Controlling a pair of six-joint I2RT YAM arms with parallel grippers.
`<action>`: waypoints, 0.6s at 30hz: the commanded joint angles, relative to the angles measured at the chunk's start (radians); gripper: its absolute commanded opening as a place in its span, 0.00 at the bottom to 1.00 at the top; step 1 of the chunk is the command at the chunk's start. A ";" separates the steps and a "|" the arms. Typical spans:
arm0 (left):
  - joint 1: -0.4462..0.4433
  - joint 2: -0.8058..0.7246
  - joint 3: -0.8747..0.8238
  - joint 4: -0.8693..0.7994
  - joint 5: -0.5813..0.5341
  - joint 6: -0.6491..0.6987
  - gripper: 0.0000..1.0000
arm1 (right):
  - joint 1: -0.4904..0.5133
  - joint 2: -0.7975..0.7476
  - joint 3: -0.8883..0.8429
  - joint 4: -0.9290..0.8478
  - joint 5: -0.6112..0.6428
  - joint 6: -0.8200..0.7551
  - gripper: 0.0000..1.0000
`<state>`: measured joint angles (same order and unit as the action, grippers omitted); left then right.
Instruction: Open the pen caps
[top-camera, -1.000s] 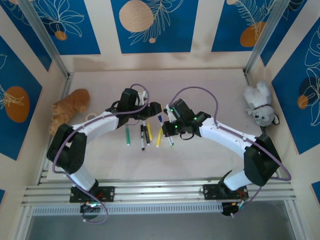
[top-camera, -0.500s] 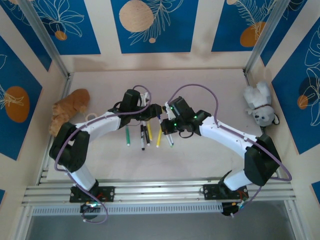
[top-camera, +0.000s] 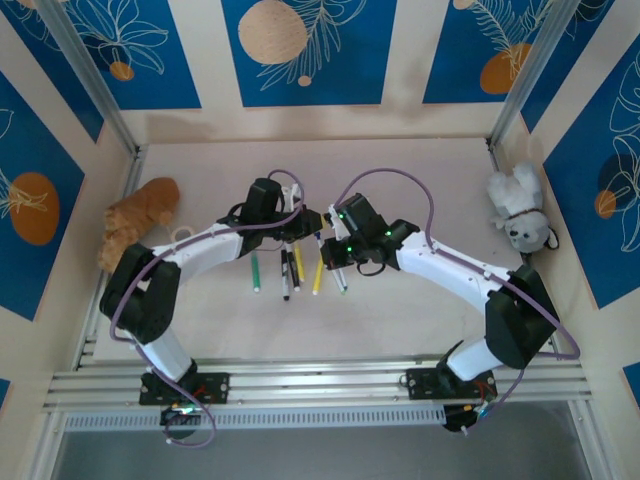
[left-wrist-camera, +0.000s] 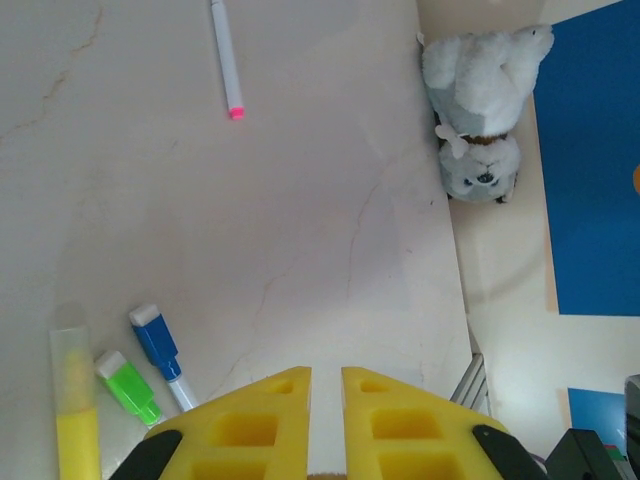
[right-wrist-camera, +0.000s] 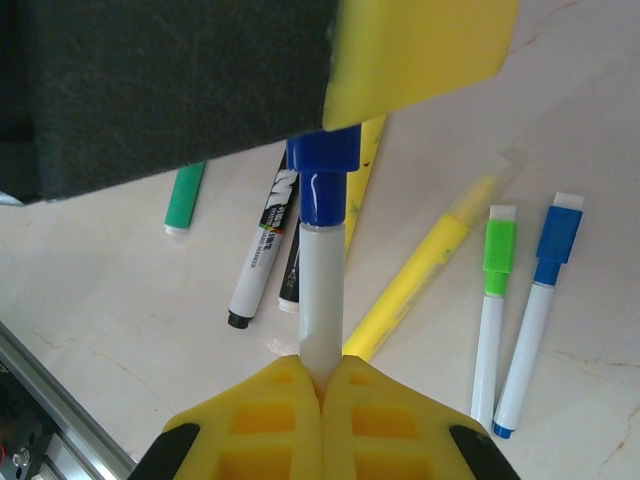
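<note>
In the right wrist view my right gripper (right-wrist-camera: 322, 372) is shut on the white body of a pen (right-wrist-camera: 322, 290) held above the table. Its blue pen cap (right-wrist-camera: 322, 175) runs up under a yellow finger (right-wrist-camera: 420, 50) of my left gripper, which hides the cap's end. My left gripper (left-wrist-camera: 327, 375) has its jaws drawn in to a narrow slit. From above, both grippers meet over the pens (top-camera: 300, 270). More pens lie below: a yellow one (right-wrist-camera: 425, 275), a green-capped one (right-wrist-camera: 497, 250), a blue-capped one (right-wrist-camera: 558, 235) and a black-tipped marker (right-wrist-camera: 262, 250).
A pen with a pink tip (left-wrist-camera: 226, 55) lies apart, further across the table. A white plush toy (top-camera: 518, 215) sits at the right wall and an orange plush toy (top-camera: 140, 215) at the left wall. An aluminium rail (top-camera: 320, 385) runs along the near edge.
My left gripper's jaws have closed from wide to a narrow slit at the blue cap. Both arms have edged slightly closer together; the right gripper keeps its hold on the pen.
</note>
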<state>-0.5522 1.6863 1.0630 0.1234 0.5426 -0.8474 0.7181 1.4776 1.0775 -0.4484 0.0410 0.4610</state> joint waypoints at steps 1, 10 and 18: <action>-0.009 0.010 0.025 -0.018 -0.009 0.019 0.00 | 0.001 0.010 0.035 0.000 -0.015 -0.010 0.00; 0.015 0.015 0.064 -0.089 -0.059 0.057 0.00 | 0.031 0.033 0.027 -0.034 -0.053 -0.007 0.00; 0.051 0.024 0.133 -0.152 -0.117 0.074 0.00 | 0.047 0.009 -0.039 -0.052 -0.095 0.038 0.00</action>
<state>-0.5373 1.6981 1.1412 -0.0433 0.5072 -0.8009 0.7341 1.4979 1.0767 -0.4252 0.0322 0.4828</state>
